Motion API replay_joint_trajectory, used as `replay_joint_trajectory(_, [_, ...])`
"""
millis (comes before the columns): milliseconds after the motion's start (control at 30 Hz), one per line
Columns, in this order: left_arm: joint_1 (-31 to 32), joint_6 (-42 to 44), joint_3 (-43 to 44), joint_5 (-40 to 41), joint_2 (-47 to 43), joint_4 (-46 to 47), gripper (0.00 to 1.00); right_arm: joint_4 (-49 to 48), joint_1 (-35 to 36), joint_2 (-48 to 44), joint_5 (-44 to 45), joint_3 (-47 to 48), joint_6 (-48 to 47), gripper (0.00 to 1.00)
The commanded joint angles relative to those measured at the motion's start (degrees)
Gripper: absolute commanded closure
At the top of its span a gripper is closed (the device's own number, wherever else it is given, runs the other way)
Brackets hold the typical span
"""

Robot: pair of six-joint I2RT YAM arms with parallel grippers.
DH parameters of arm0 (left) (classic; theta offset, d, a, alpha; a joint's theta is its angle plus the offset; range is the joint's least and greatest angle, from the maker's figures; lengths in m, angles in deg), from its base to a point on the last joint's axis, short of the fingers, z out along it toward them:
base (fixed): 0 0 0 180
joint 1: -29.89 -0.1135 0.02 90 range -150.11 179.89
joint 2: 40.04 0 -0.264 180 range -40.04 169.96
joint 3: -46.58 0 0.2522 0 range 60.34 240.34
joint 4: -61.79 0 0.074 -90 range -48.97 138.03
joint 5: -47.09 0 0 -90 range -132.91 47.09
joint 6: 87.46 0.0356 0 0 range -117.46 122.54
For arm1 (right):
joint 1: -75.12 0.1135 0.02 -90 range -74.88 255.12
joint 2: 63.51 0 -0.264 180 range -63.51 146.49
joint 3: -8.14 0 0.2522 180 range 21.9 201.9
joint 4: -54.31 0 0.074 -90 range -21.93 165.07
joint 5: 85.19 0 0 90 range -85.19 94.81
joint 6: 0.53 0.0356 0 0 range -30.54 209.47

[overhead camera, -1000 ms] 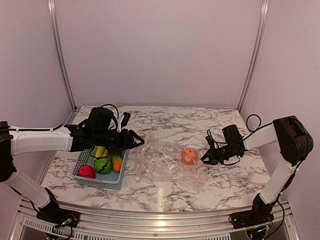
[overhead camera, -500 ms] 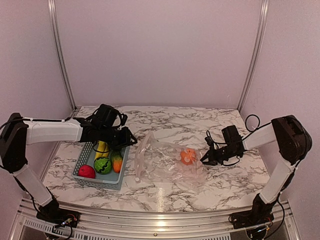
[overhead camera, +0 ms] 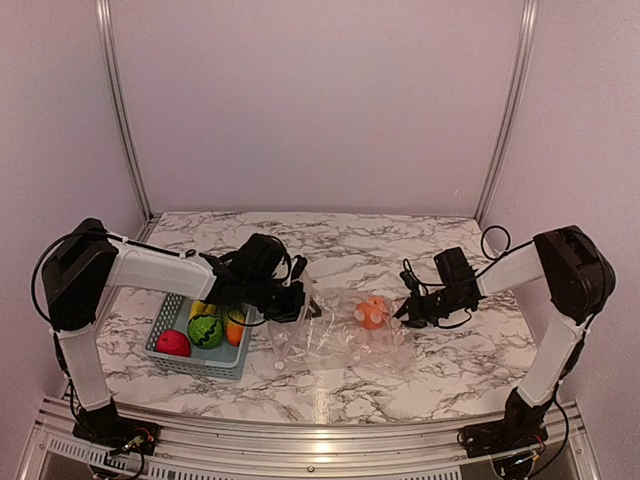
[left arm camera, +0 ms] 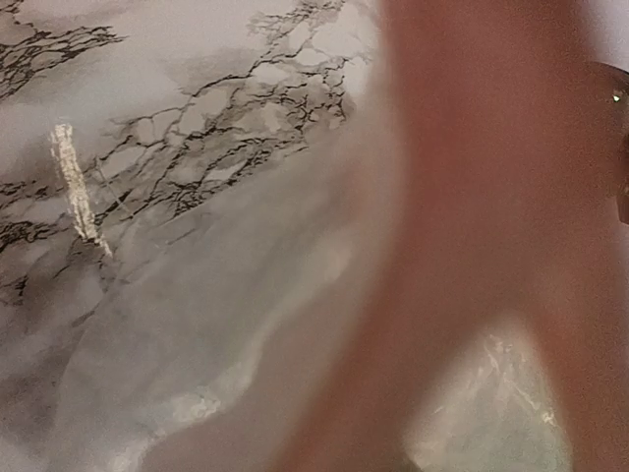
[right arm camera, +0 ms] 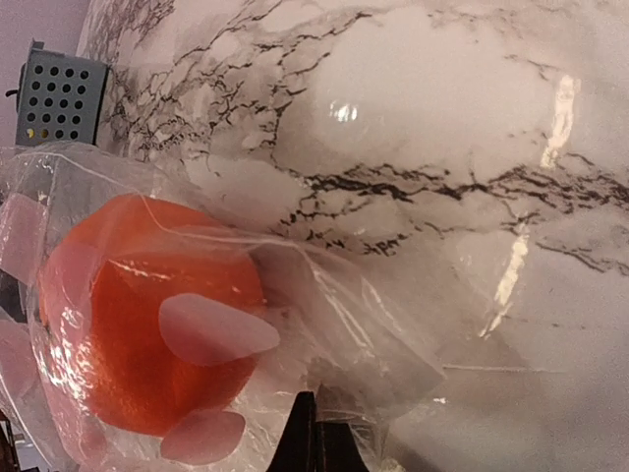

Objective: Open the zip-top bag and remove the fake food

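The clear, crinkly zip-top bag [overhead camera: 330, 338] lies on the marble table with one orange fake food piece [overhead camera: 372, 313] inside it near its right end. My right gripper [overhead camera: 405, 313] is shut on the bag's right corner. In the right wrist view its black tips [right arm camera: 316, 435] pinch the film [right arm camera: 393, 334] beside the orange [right arm camera: 138, 315]. My left gripper [overhead camera: 298, 300] is at the bag's left edge, its fingertips showing through the clear film. The left wrist view is a blur of bag film [left arm camera: 197, 334], and no fingers show.
A light blue perforated basket [overhead camera: 160, 325] stands left of the bag, under the left forearm. It holds a red fruit [overhead camera: 173, 343], a striped green ball [overhead camera: 205, 331], an orange-green piece [overhead camera: 235, 325] and a yellow banana [overhead camera: 203, 307]. Metal rails frame the table.
My left arm swung right from above the basket to the bag's left edge. The bag's left side has flattened a little. My right gripper kept its pinch and edged slightly left.
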Motion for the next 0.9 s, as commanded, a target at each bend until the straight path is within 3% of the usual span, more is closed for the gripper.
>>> replay_joint_trajectory(0, [2.47,-3.35,-2.36,-6.07,2.25,14.59,0.75,4.25,3.01,3.89,5.56,-0.39,-0.59,1.0])
replay_joint_trajectory(100, [3.13,-7.36,-3.72,-8.22,5.72,23.24,0.72,3.6,3.86,4.23,6.07,-1.12,0.43,1.0])
replay_joint_trajectory(433, [5.68,-9.34,0.67,-9.22,14.84,31.7,0.67,2.29,8.01,3.79,5.89,-2.98,3.24,1.0])
replay_joint_trajectory(667, [6.79,-10.62,0.8,-7.64,15.9,35.85,0.39,1.38,10.58,2.59,4.75,-3.79,4.34,1.0])
replay_joint_trajectory(867, [6.79,-10.29,0.59,-4.87,14.93,35.76,0.24,2.61,13.87,1.66,3.38,-2.95,2.86,1.0])
